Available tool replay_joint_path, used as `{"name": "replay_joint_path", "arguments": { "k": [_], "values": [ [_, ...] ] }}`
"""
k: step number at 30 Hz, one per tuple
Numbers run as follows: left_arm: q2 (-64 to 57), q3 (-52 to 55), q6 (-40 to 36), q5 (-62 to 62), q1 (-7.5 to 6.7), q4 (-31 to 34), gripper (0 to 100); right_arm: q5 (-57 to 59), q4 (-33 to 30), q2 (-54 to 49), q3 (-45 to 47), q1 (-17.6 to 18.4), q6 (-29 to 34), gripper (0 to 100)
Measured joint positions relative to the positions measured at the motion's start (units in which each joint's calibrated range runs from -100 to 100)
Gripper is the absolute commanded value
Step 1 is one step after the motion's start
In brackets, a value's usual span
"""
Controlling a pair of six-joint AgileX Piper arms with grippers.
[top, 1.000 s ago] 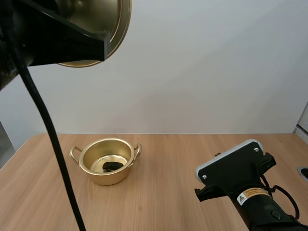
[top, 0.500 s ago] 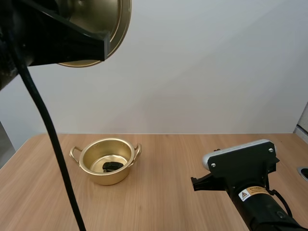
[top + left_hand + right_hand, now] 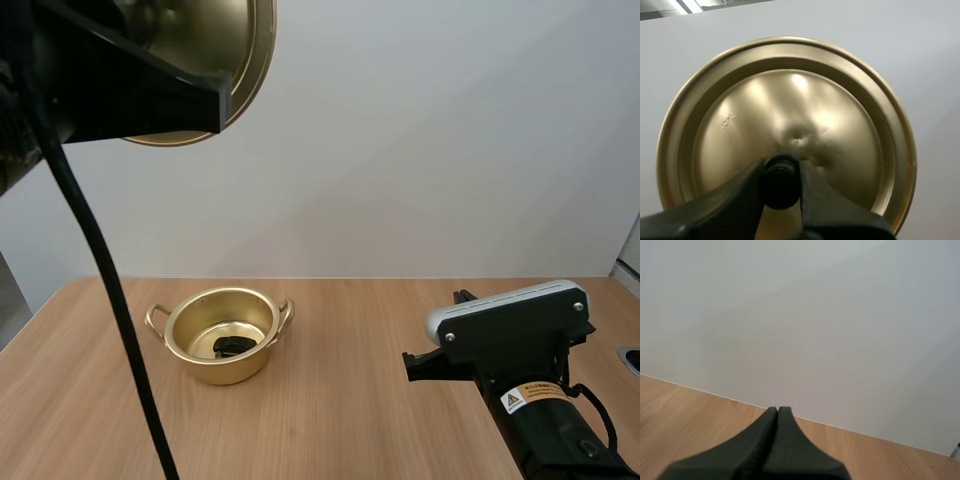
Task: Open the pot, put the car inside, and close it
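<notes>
The gold pot (image 3: pixel 222 335) stands open on the left half of the wooden table, and a small dark car (image 3: pixel 233 346) lies on its bottom. Its gold lid (image 3: pixel 215 55) hangs high above the table at the upper left. In the left wrist view my left gripper (image 3: pixel 781 181) is shut on the lid's black knob (image 3: pixel 781 181), the lid (image 3: pixel 785 120) turned up on edge behind it. My right arm (image 3: pixel 515 350) is low at the table's right, well away from the pot. In the right wrist view my right gripper (image 3: pixel 777 412) is shut on nothing, pointing at the white wall above the table's far edge.
The wooden table (image 3: pixel 340 420) stretches bare between the pot and the right arm. A white wall (image 3: pixel 430 140) rises behind its far edge. A small dark fitting (image 3: pixel 630 358) sits at the table's right edge.
The right arm's wrist has tilted up and risen a little. The lid and the left arm have stayed almost still.
</notes>
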Motion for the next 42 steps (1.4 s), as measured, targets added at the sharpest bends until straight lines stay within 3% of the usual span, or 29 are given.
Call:
{"name": "replay_joint_path", "arguments": {
  "k": [9,19,31,42],
  "values": [
    [0.0,4.24,0.0,7.43,0.0,1.95,0,0.0,0.0,0.0,0.0,0.0,0.0,0],
    [2.35,18.0,1.55,4.3,0.0,7.24,0,0.0,0.0,0.0,0.0,0.0,0.0,0],
    [12.37,20.5,5.34,8.0,0.0,9.12,0,0.0,0.0,0.0,0.0,0.0,0.0,0],
    [32.46,18.3,5.7,11.24,0.0,9.87,0,0.0,0.0,0.0,0.0,0.0,0.0,0]
  ]
}}
